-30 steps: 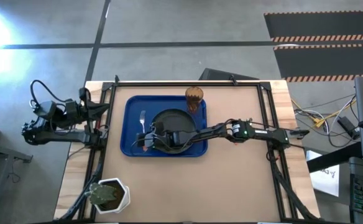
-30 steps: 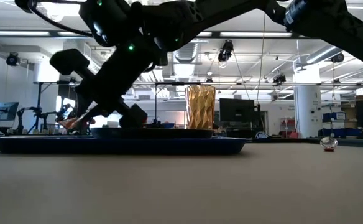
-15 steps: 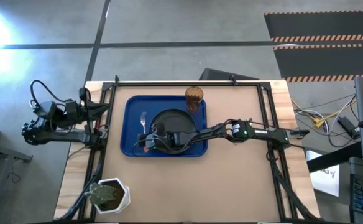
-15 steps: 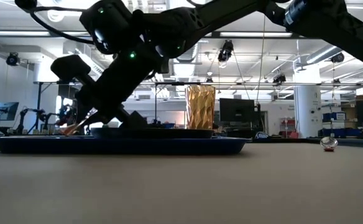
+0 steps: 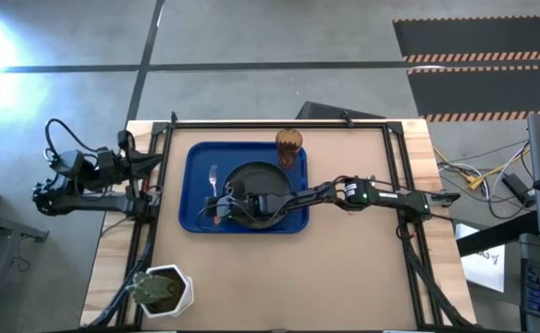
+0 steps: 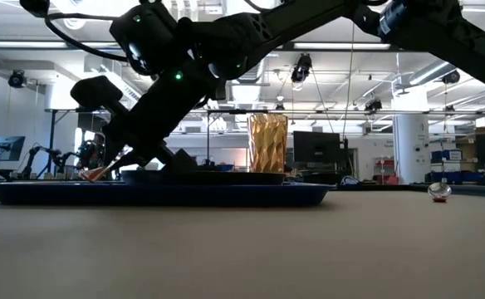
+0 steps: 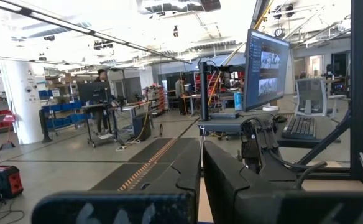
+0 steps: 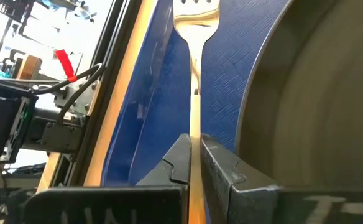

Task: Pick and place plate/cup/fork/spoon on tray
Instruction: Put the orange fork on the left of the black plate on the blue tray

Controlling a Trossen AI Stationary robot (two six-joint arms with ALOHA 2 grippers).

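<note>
**Holding the fork handle over the tray**

Reaching across the table from its right side, the right arm extends low over the plate (image 5: 256, 185), and we find the right gripper (image 5: 222, 209) at the near-left part of the tray (image 5: 196, 157). In the low view the arm slopes steeply down, with the fingertips just above the tray floor. The right wrist view shows both dark fingers (image 8: 180, 163) clenched on the orange handle of the fork (image 8: 196, 37); the handle runs straight out between them and the silver tines lie at the far end, over the tray floor between the tray's left wall and the plate rim.

The left arm is folded off the table's left edge. We see the left gripper (image 7: 201, 177) with its fingers pressed together on nothing, pointing into the room.

The tray is blue plastic, rectangular with rounded corners, a low rim and a fine crosshatched floor. The plate is round, dark and matte, with a raised rim, and sits in the tray. The cup (image 5: 289, 143), a ribbed, translucent amber tumbler, stands upright at the tray's far-right corner. We cannot locate the spoon.
</note>
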